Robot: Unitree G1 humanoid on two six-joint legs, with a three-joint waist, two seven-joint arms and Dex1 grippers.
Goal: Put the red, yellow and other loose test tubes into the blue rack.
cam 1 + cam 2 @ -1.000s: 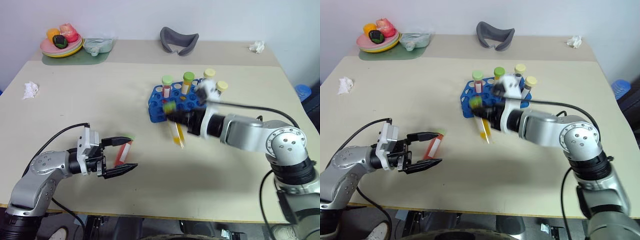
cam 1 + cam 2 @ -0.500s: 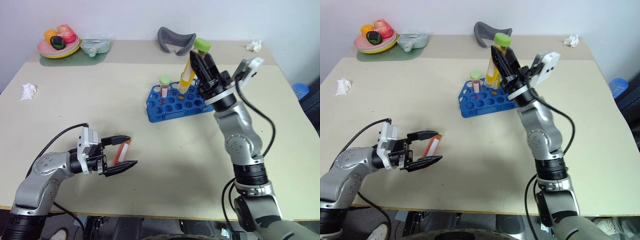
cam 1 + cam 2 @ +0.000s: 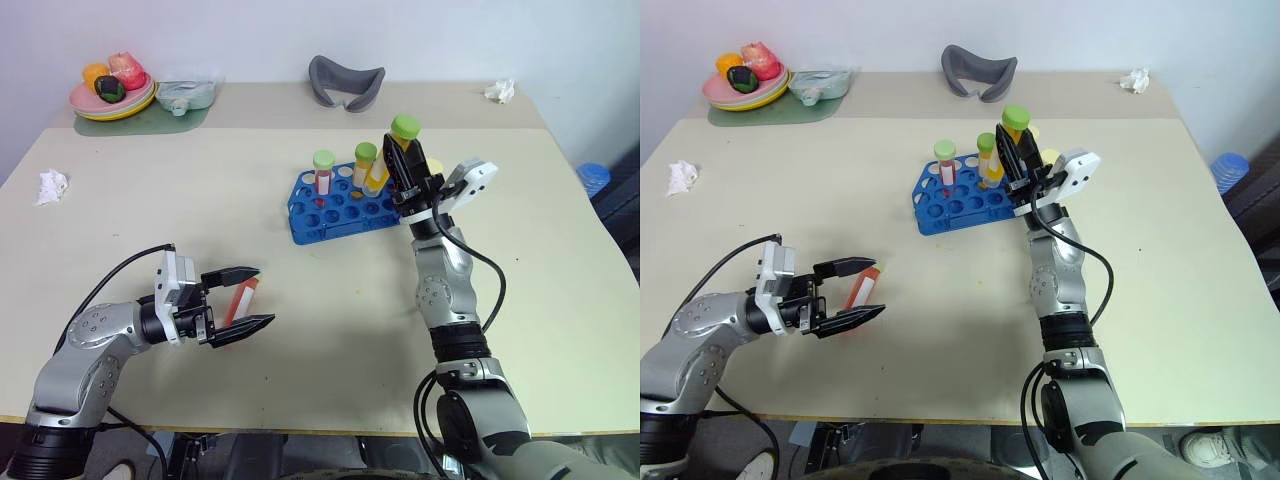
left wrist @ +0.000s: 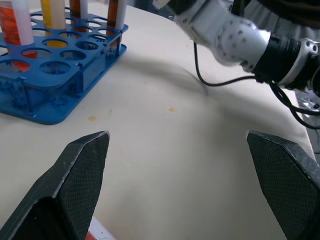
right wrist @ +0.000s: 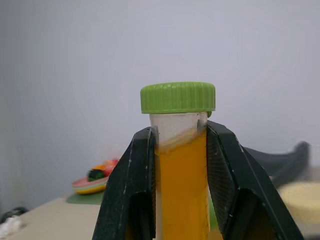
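The blue rack (image 3: 340,205) stands mid-table with four capped tubes upright in it. My right gripper (image 3: 402,152) is shut on the yellow test tube (image 5: 180,170) with its green cap (image 3: 405,127). It holds the tube tilted over the rack's right end, the lower end down at the holes. Whether that end sits in a hole I cannot tell. The red test tube (image 3: 236,301) lies on the table near the front left. My left gripper (image 3: 263,296) stands open above it, apart from it.
A plate of fruit (image 3: 108,97), a green mat and a clear container (image 3: 186,93) sit at the back left. A grey curved object (image 3: 345,82) lies at the back middle. Crumpled tissues lie at the left edge (image 3: 48,186) and back right (image 3: 497,91).
My right arm swung the yellow tube up from low over the table, turned it upright, then lowered it to the rack's right end. The left gripper stayed put.
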